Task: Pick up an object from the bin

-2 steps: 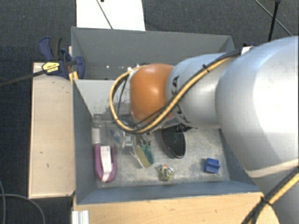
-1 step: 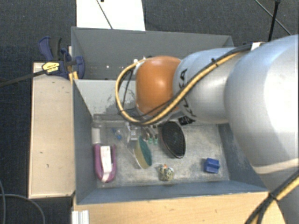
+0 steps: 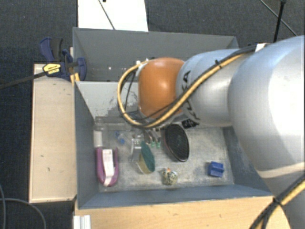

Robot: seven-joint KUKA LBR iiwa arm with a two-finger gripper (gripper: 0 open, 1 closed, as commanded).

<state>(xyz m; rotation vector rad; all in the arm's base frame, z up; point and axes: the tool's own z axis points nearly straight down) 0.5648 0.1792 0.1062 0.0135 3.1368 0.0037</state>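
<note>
The teal-and-tan oblong piece (image 3: 145, 161) lies on the floor of the bin (image 3: 202, 149), towards the front and left of the middle. It looks light and probably somewhat soft, not fragile, so a grasp across its narrow middle seems best. The gripper (image 3: 141, 146) hangs just above its upper end; whether it is apart or together cannot be told. A black oval brush (image 3: 177, 142) lies just beside it and a purple-and-white packet (image 3: 107, 166) is near.
</note>
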